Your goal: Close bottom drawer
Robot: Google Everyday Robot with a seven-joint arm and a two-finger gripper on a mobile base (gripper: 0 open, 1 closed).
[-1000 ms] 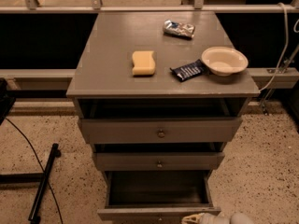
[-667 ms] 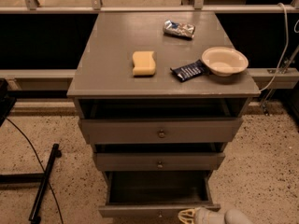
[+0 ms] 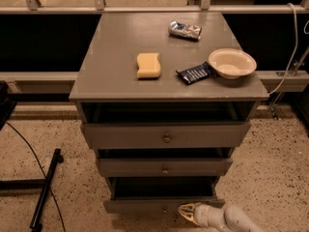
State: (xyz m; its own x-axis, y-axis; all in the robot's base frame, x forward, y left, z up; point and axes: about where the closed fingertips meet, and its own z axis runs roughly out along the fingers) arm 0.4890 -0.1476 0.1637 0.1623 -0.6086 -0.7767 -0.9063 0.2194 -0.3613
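Note:
The bottom drawer (image 3: 145, 206) is the narrowest grey front at the foot of the grey cabinet (image 3: 120, 76). It stands pulled out, and its dark interior (image 3: 164, 187) shows above the front. Its tiny round knob (image 3: 164, 209) sits at the middle of the front. My gripper (image 3: 186, 212), pale with yellowish fingertips, comes in from the bottom right and sits against the drawer front just right of the knob.
The mid-width drawer (image 3: 164, 166) and the widest top drawer (image 3: 165, 135) also stand partly open. On the cabinet top lie a yellow sponge (image 3: 148, 65), a dark snack bag (image 3: 194, 73), a foil packet (image 3: 185, 30) and a white bowl (image 3: 231, 63). A black stand (image 3: 44, 190) lies on the floor at left.
My gripper has moved up and left, from the frame's bottom edge to the bottom drawer's front. The drawer has been pushed partway in.

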